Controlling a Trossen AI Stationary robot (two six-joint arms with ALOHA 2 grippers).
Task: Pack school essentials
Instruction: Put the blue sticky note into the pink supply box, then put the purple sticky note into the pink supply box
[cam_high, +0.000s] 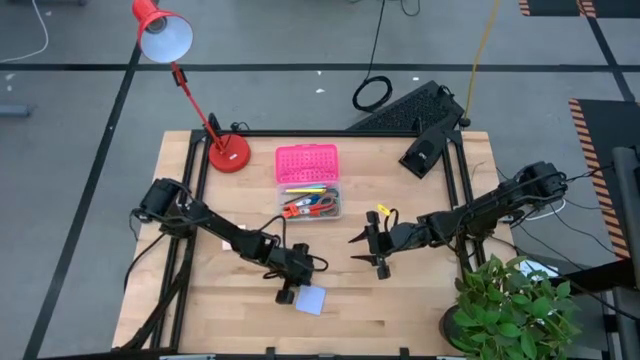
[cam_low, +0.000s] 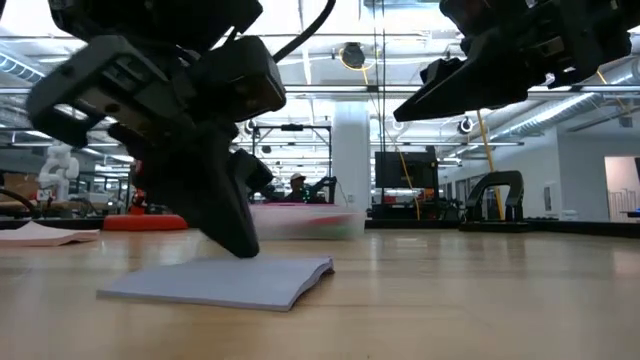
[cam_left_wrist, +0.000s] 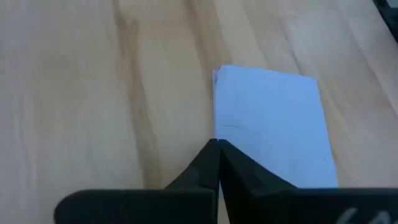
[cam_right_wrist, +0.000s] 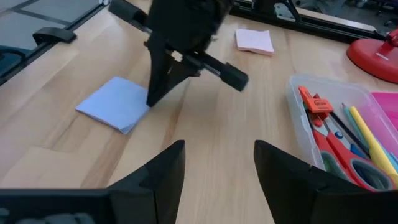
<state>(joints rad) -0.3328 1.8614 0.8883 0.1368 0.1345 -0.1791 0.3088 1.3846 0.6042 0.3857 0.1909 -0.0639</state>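
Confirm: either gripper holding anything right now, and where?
Nothing is held. The left gripper is shut, its tips pressing on the edge of the blue note pad, which lies flat on the table. The right gripper hangs open above the table.

The table (cam_high: 400, 300) is light wood with pale grain, and its frame is black. At 6 o'clock on it lies a pale blue note pad (cam_high: 312, 300), under the black left gripper (cam_high: 287, 294). The right gripper (cam_high: 368, 250), at 3 o'clock, is black too. A clear box (cam_high: 309, 203) with a bright pink, dotted lid (cam_high: 306, 163) holds red-handled scissors (cam_right_wrist: 339, 152) and yellow and green pencils (cam_right_wrist: 367, 134). The desk lamp (cam_high: 165, 35) at 11 o'clock is red. A pink note pad (cam_right_wrist: 254, 41) shows in the right wrist view. The plant (cam_high: 515, 300) at 4 o'clock is green.
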